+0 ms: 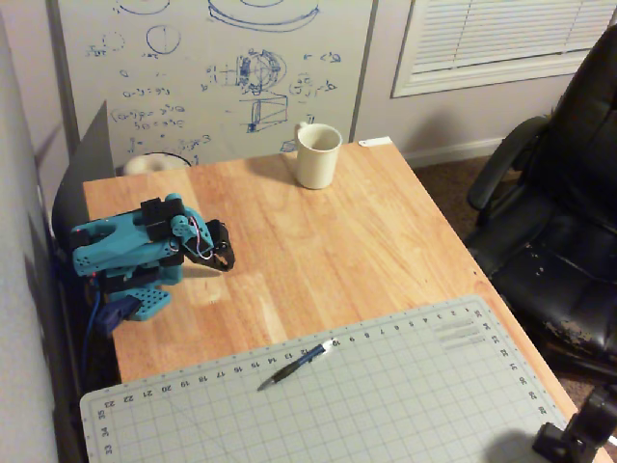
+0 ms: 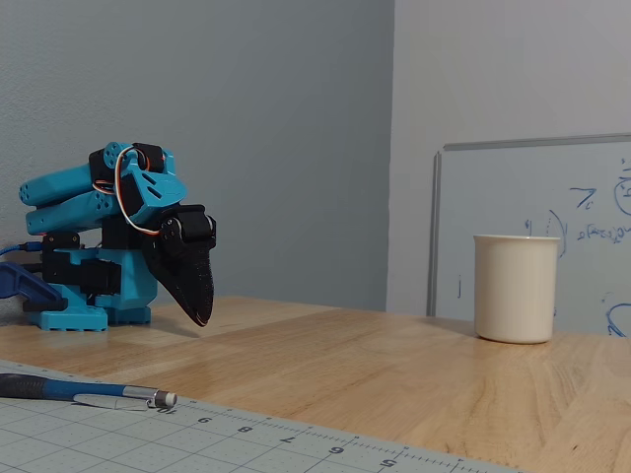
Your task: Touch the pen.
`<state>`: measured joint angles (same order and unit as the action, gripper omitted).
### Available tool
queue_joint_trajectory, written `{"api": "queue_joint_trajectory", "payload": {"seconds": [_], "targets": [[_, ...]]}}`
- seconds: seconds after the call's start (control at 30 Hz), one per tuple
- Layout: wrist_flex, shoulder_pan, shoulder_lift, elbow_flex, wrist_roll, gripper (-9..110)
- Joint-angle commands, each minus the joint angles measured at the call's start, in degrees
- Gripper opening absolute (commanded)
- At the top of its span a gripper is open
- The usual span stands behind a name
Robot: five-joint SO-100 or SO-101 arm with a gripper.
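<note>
The pen (image 1: 294,366) has a dark blue barrel and a silvery end, and lies at a slant on the grey cutting mat (image 1: 405,405) near its far edge. In the fixed view the pen (image 2: 84,391) lies at the lower left on the mat. My gripper (image 1: 224,260) is black, on a folded blue arm at the left of the wooden table (image 1: 318,241), well back from the pen. In the fixed view the gripper (image 2: 200,320) points down with its jaws together, its tip just above the table. It holds nothing.
A cream mug (image 1: 317,155) stands upright at the table's far edge, also at the right in the fixed view (image 2: 515,288). A whiteboard (image 1: 212,77) leans behind the table. A black office chair (image 1: 559,212) stands to the right. A black camera mount (image 1: 569,434) is at the lower right corner.
</note>
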<state>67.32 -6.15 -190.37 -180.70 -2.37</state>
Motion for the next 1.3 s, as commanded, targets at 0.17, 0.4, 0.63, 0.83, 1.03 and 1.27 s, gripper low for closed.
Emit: {"api": "queue_joint_trajectory", "payload": {"seconds": [0.17,0.4,0.63,0.83,1.03,1.27], "targets": [[0.2,0.2,-1.8,0.7,-0.5,1],[0.2,0.2,-1.8,0.7,-0.5,1],[0.1,0.2,-1.8,1.1,-0.5,1],[-1.5,0.2,-1.8,3.9,-0.5,1],[-6.7,-0.4,-0.9,9.1,-0.7,1],[-7.1,-0.4,-0.9,13.1,-0.6,0]]}}
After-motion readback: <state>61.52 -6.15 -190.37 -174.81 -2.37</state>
